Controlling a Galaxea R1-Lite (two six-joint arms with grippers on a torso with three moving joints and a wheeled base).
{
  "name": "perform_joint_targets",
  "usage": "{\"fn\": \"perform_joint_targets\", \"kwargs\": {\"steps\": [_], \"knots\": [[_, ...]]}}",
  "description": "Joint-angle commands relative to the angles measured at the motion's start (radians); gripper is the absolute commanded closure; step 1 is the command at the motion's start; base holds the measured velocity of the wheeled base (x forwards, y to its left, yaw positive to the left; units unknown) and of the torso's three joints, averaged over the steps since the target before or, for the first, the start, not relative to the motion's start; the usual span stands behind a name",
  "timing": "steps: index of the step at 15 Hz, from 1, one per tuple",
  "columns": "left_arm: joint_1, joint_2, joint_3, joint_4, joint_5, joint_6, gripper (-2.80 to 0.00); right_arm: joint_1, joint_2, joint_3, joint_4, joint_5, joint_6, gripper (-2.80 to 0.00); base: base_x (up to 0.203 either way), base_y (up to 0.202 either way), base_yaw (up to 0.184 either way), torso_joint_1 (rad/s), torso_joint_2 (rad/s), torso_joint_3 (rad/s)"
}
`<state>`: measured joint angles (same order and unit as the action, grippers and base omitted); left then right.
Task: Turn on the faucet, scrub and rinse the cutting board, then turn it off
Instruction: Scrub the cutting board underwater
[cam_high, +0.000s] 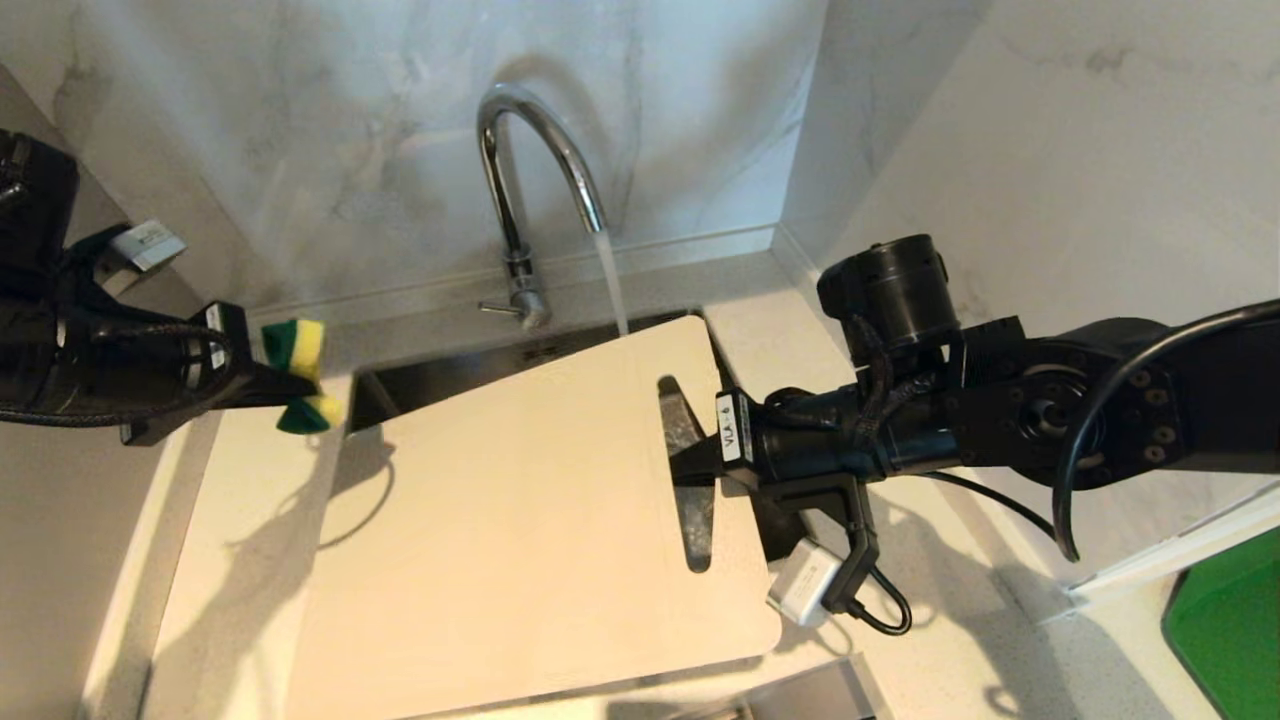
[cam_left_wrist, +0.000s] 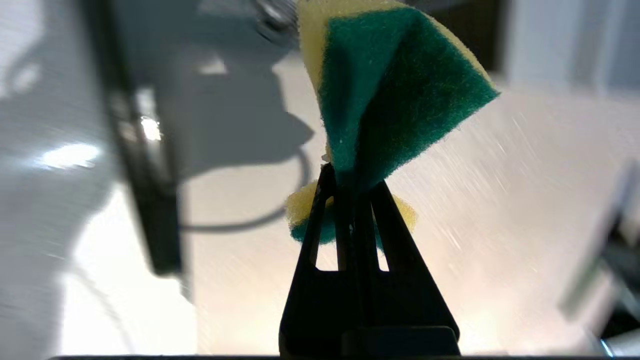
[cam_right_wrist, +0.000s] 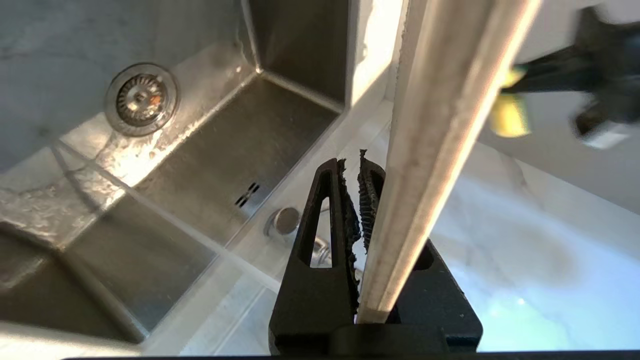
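One cutting board (cam_high: 530, 520) lies tilted across the sink (cam_high: 440, 375) at frame centre, water from the faucet (cam_high: 520, 200) striking its upper edge. Right gripper (cam_high: 700, 455), centre right, has jaws clamped on the board beside its handle cutout. Left gripper (cam_high: 290, 385), upper left, has jaws pinching a green-and-yellow sponge (cam_high: 300, 375) above the table (cam_high: 240, 520).

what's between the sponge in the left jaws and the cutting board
In the head view, only bare pale countertop and a corner of the sink separate the sponge from the cutting board.
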<state>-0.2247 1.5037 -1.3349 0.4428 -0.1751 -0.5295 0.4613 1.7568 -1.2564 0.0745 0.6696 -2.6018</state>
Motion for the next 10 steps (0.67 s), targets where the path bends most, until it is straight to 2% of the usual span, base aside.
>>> {"fn": "perform_joint_targets", "kwargs": {"steps": [1,3,5,8,10], "knots": [[-0.183,-0.032,-0.04,0.046,0.027,-0.037,0.0,-0.001,0.0,0.002,-0.001,0.004,-0.014,0.0,0.0,0.0,0.0,0.0,0.0,0.0],[-0.34,0.014,-0.067,0.062,0.126,-0.081,0.0,-0.001,-0.002,0.0,-0.002,0.004,-0.001,0.0,0.0,0.0,0.0,0.0,0.0,0.0],[-0.438,0.101,-0.106,0.058,0.224,-0.113,0.0,-0.001,-0.011,0.0,-0.002,0.004,0.002,0.0,0.0,0.0,0.0,0.0,0.0,0.0],[-0.487,0.198,-0.162,0.049,0.255,-0.125,0.0,-0.003,-0.012,0.004,-0.002,0.004,0.002,0.0,0.0,0.0,0.0,0.0,0.0,0.0],[-0.523,0.223,-0.153,0.048,0.29,-0.128,0.0,-0.004,-0.01,0.005,-0.002,0.004,0.002,0.0,0.0,0.0,0.0,0.0,0.0,0.0]]}}
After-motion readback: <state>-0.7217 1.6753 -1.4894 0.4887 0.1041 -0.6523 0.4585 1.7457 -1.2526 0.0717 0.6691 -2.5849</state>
